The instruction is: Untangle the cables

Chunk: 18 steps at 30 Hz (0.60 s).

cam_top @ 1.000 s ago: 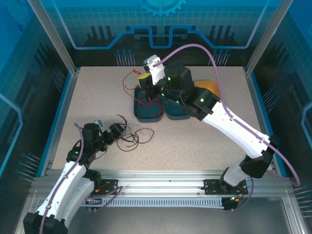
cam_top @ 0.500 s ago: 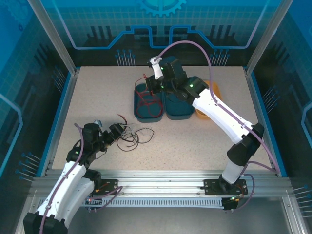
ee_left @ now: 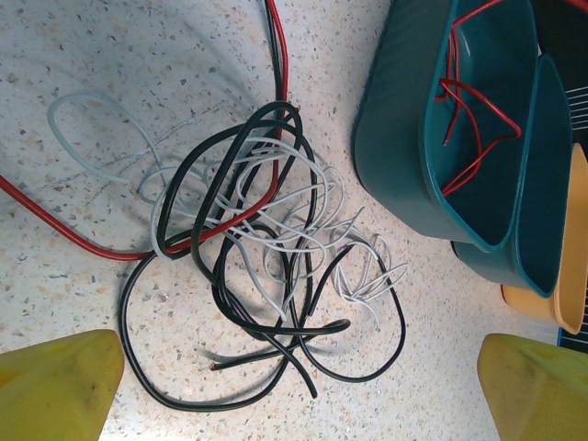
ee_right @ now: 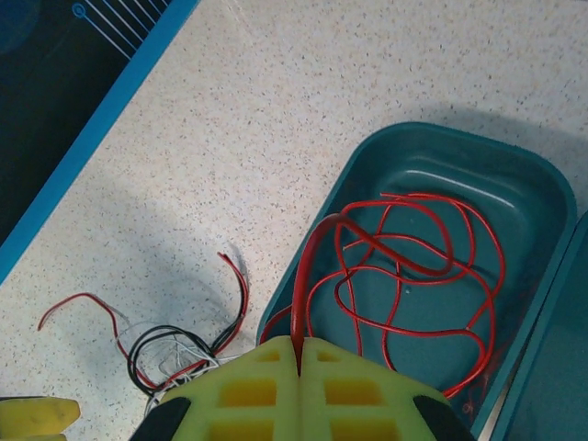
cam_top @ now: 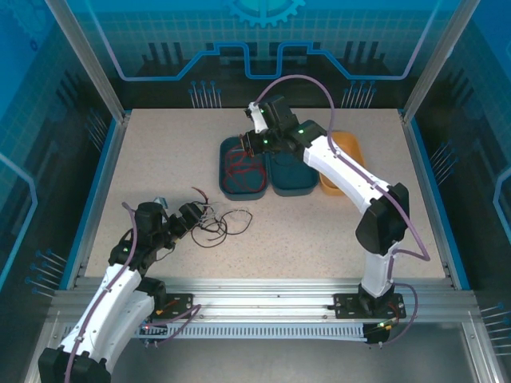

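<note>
R gripper (ee_right: 299, 354): jaws pinched on red cable (ee_right: 404, 266); coils lie in teal tray (ee_right: 441, 136), prob. sorted by colour. L gripper (ee_left: 299, 390): jaws wide over black/white/red tangle (ee_left: 266, 248) on tabletop (ee_left: 110, 55), prob. ready for next pick.

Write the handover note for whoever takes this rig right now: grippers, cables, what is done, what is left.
Right gripper: shut on a red cable, above the left teal tray; most of that cable lies coiled inside the tray.
Left gripper: open and empty, above the tangle on the table.
Done: one red cable is out of the pile and in the tray.
Left: release that cable, then pull apart the black and white cables and the second red cable in the tangle.
</note>
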Available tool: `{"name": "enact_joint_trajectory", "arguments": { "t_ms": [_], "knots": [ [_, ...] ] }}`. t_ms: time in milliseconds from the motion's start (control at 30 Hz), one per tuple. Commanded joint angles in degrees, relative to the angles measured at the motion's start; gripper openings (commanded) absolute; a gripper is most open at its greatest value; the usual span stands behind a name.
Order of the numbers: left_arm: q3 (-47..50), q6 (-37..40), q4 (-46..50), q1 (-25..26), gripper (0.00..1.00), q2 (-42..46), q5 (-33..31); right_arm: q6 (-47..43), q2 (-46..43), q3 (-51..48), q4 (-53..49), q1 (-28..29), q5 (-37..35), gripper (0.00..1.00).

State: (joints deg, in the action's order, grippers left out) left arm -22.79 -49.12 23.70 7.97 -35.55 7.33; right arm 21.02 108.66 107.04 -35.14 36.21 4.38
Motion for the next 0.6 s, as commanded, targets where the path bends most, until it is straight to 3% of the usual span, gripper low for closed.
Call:
{"name": "enact_joint_trajectory", "arguments": {
  "t_ms": [0,567],
  "knots": [
    [-0.69,0.87,1.08,-0.58,0.99,0.3,-0.83,0.76,1.23,2.15,-0.63,-0.94,1.98,0.0],
    [-0.6,0.67,0.39,-0.58,0.99,-1.09,-0.48,-3.15,7.33,4.84,-5.32,-2.23,5.12,0.0]
  ]
}}
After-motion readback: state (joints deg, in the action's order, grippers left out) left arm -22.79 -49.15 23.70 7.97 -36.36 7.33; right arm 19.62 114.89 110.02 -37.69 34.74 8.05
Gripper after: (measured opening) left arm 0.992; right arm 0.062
